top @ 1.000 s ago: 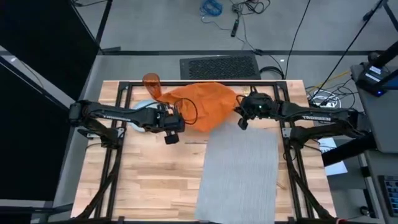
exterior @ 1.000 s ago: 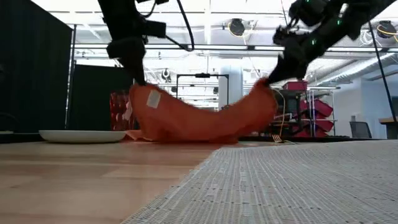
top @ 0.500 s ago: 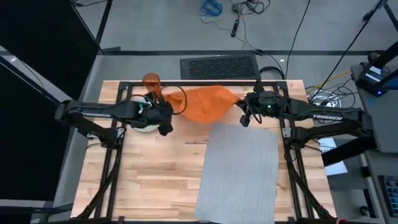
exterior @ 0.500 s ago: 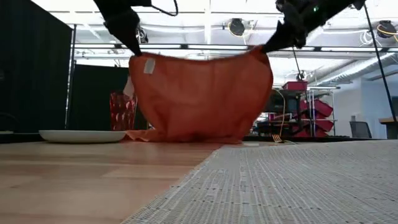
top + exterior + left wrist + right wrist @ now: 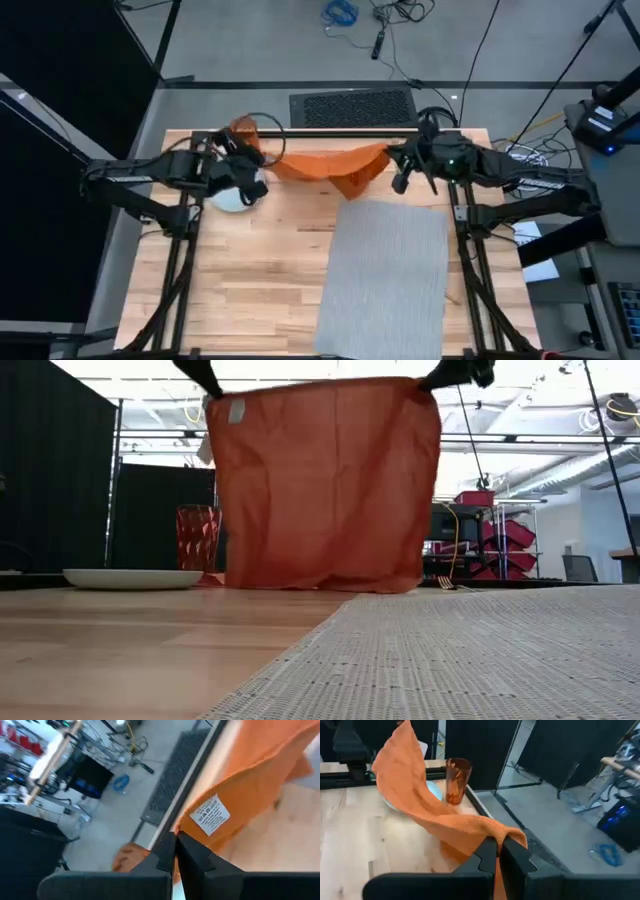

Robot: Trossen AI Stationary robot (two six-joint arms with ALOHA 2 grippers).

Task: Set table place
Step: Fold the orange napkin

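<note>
Now orange napkin (image 5: 325, 480) stretched taut, hanging upright, left end effector (image 5: 258, 152) and right end effector (image 5: 392, 156) pinching its corners.

Two dark, slender, jointed arms, the left arm (image 5: 150, 175) and the right arm (image 5: 520, 180), each carry looping black cables; white lettering marks the right arm, and the fingers (image 5: 487, 857) are matte black and angular

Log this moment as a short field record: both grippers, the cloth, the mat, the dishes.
left gripper: shut on orange cloth napkin, at the corner by its label
right gripper: shut on the napkin's other top corner
napkin: hangs spread between both grippers, lower edge at the light-wood table
grey woven placemat: flat, bare
pale-blue round plate: on the table, off the placemat
orange tumbler: upright beside the plate
</note>
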